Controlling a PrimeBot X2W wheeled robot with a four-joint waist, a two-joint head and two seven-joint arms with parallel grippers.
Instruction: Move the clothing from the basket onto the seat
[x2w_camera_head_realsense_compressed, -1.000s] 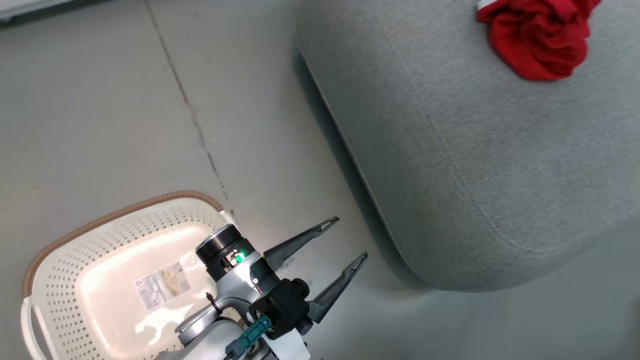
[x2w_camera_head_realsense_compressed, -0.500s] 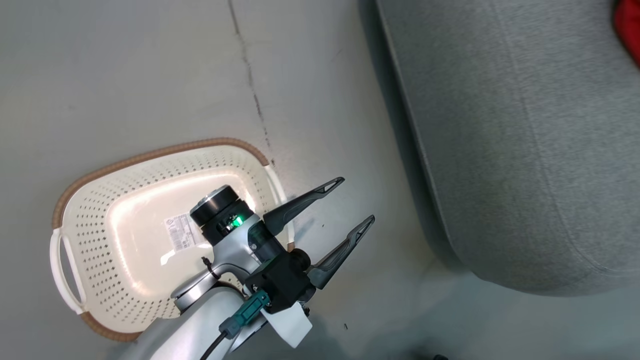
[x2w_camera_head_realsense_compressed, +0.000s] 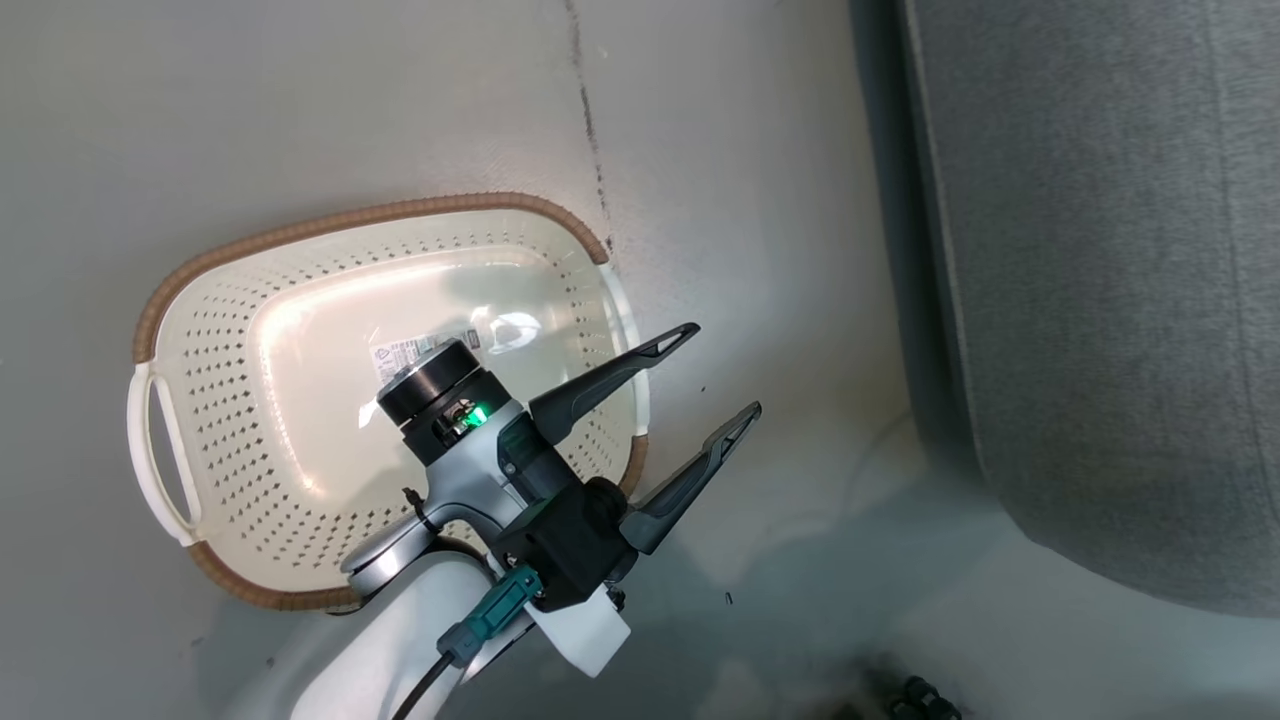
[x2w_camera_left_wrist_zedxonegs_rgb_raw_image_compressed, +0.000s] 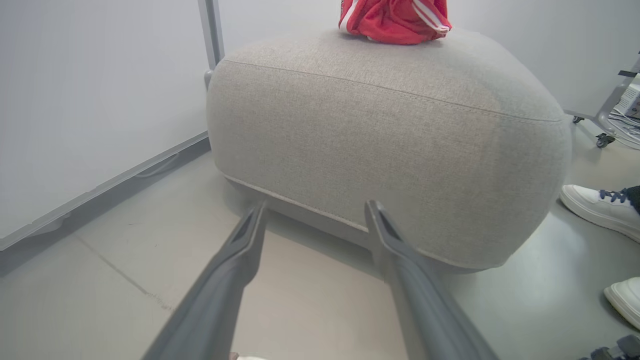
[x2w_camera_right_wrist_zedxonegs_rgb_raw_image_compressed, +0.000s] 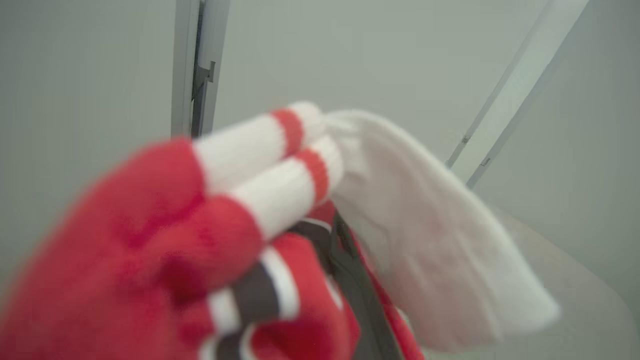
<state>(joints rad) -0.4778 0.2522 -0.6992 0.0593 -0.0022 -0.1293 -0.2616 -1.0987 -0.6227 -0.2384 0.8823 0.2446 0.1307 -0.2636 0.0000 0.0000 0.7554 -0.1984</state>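
Red clothing in right end effector; head view: basket.

— What's closest?
— Blurred red clothing, white-striped with a white patch, bunched over the right gripper; its dark fingers are pinched on the cloth.
— And behind?
— A pale grey partition, two metal posts.

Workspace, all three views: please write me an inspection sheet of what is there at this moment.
Surface: grey floor, one dark crack line.
Job's things: basket empty, label inside; red clothing bunched on the seat.
Clutter: small dark bits on floor, unclear.
End effectors: left end effector open, empty; right end effector shut on a red-and-white garment.
Cables: black cable with teal plug at left wrist.
Surroundings: pale partition panel; a person's white shoes.
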